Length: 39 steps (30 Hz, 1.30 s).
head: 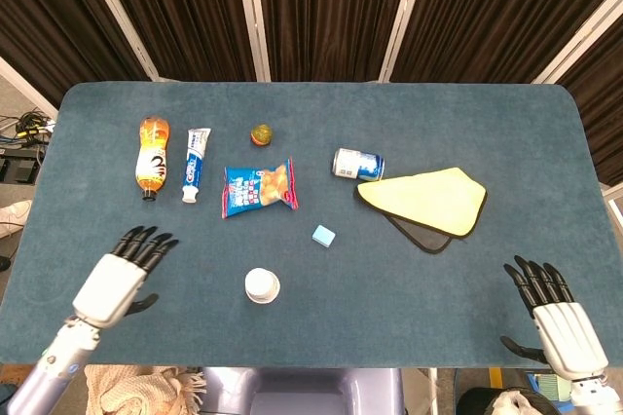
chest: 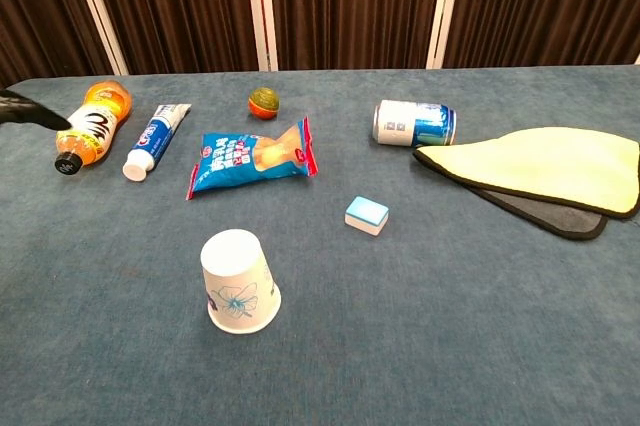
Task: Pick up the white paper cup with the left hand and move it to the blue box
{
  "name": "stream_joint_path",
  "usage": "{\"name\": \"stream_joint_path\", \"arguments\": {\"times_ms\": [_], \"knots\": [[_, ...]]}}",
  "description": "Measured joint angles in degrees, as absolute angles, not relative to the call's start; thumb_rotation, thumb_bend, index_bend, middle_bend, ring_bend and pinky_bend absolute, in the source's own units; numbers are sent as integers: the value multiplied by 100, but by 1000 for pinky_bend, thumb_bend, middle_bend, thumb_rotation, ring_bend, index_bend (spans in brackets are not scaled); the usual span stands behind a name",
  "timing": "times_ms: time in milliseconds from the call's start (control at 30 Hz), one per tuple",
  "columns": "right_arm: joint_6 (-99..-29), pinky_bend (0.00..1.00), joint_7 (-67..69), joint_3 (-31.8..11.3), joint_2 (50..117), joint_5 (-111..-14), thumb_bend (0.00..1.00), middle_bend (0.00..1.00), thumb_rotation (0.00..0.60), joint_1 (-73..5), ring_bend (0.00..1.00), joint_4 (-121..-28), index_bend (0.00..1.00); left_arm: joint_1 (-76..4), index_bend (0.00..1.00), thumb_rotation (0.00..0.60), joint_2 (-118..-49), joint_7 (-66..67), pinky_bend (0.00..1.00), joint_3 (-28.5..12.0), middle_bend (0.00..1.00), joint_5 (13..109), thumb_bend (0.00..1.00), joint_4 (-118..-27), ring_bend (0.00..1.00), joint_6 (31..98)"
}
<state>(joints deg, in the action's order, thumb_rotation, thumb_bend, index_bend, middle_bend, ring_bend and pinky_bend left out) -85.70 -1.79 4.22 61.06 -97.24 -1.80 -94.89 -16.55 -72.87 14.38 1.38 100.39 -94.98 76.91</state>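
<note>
The white paper cup [head: 262, 285] [chest: 239, 281] stands upside down near the table's front edge, with a blue flower print on its side. The small blue box [head: 323, 235] [chest: 366, 215] lies a little behind and to the right of it. My left hand [head: 123, 277] hovers open at the front left, fingers spread, well to the left of the cup and holding nothing. Only a dark fingertip [chest: 30, 111] of it shows at the left edge of the chest view. My right hand [head: 550, 312] hovers open at the front right corner.
An orange drink bottle [head: 151, 156], a toothpaste tube [head: 196, 164], a blue snack bag [head: 258, 187] and a small ball [head: 261, 134] lie behind the cup. A can [head: 357, 164] lies on its side beside a yellow cloth [head: 426, 197] on a dark mat.
</note>
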Motion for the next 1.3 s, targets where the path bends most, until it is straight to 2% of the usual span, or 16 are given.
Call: {"name": "stream_joint_path", "arguments": {"times_ms": [233,467,667,933,1067,1300], "knots": [[-8480,0,30,375,6046,-9604,59,0,600,-236,0,-9489,0,-2117,238,600,-7662,2107,113,-112,119,9894,119,-9809,73,6932],[-8615,0,353,354,5905,-9629,58,0,600,-218,0,-9478,0,-2617,255,600,-8235,2888,113,-389,117,9163,135,-10030,71,5946],[-8622,0,558,317,5834,-9545,58,0,600,-221,0,-9450,0,-2949,269,600,-8691,3316,113,-564,112,8596,141,-9960,71,5499],[-8508,0,668,262,5796,-9385,60,0,600,-262,0,-9420,0,-3177,306,600,-9037,3506,114,-602,107,8450,181,-9733,71,5395],[-8581,0,705,263,5769,-9421,58,0,600,-238,0,-9431,0,-3270,370,600,-9186,3584,114,-602,112,8307,221,-9597,70,5322],[-8524,0,717,257,5765,-9357,60,0,600,-238,0,-9413,0,-3353,391,600,-9207,3701,116,-588,107,8277,235,-9686,58,5369]]}}
